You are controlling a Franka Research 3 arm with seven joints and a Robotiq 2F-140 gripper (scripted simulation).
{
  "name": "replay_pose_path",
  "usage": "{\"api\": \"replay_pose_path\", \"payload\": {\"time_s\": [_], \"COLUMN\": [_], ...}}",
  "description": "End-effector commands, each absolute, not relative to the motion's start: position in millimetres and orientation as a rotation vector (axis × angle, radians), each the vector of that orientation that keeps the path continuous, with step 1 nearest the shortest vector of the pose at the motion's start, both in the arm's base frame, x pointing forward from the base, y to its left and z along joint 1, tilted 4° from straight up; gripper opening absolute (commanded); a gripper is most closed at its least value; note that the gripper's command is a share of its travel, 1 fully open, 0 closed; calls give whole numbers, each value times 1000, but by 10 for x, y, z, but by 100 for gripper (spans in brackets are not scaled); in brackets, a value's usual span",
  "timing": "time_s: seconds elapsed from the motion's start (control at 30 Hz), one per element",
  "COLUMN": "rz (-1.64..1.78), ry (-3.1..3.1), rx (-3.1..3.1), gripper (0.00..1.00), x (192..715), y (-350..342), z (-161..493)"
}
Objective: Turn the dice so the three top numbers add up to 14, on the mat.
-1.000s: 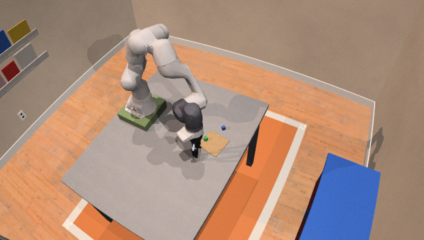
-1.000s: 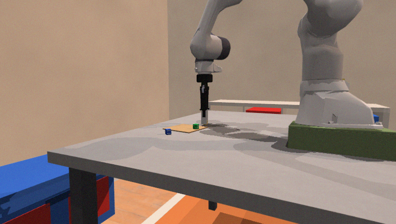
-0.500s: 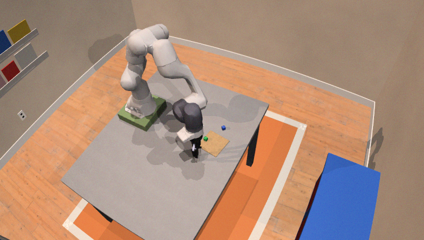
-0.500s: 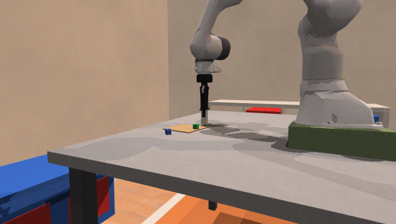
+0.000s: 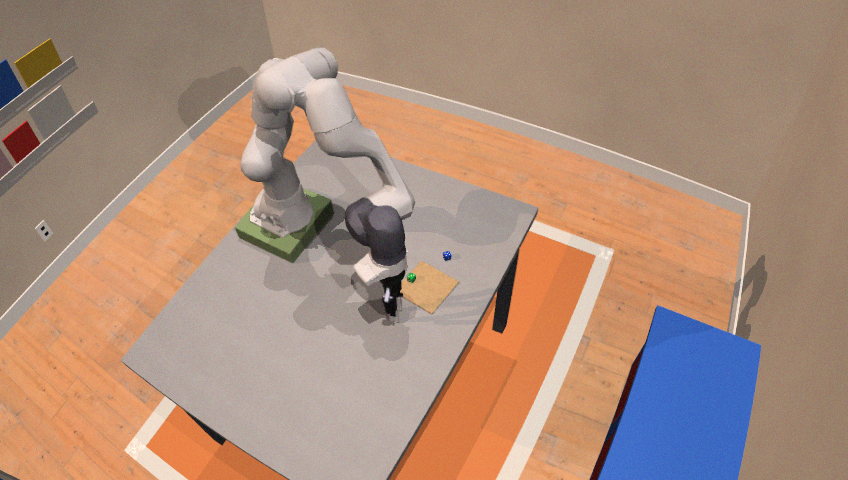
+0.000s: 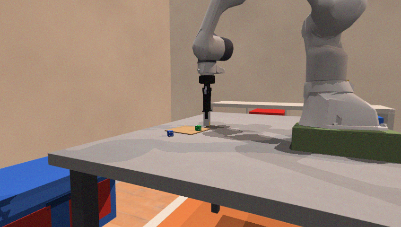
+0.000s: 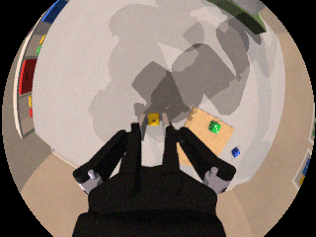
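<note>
A tan mat lies flat on the grey table. A green die sits on the mat near the middle of the edge closest to my arm's base, and it also shows in the wrist view. A blue die lies on the table just off the mat's far edge. A yellow die lies on the table off the mat. My gripper points straight down with its fingertips low at the table. The fingers stand partly open on either side of the yellow die, with a small gap on each side.
The arm's green base block stands at the back of the table. The table's right edge runs close behind the mat. A blue cabinet stands on the floor to the right.
</note>
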State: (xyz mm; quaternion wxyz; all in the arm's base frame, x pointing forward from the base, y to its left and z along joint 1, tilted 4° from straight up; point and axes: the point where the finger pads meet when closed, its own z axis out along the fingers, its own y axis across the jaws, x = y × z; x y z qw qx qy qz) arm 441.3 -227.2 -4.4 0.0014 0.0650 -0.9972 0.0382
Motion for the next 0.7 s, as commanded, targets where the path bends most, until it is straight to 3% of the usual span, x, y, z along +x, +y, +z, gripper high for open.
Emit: {"api": "replay_pose_path", "payload": {"time_s": [0.0, 0.17, 0.2, 0.67], "rz": [122, 122, 122, 122], "ry": [-3132, -3132, -3132, -3132], "rx": [210, 210, 210, 210], "gripper": [21, 21, 9, 9], "x": [4429, 4429, 4429, 4429], "y": [-2278, -2278, -2278, -2278], "z": [-41, -41, -41, -41]}}
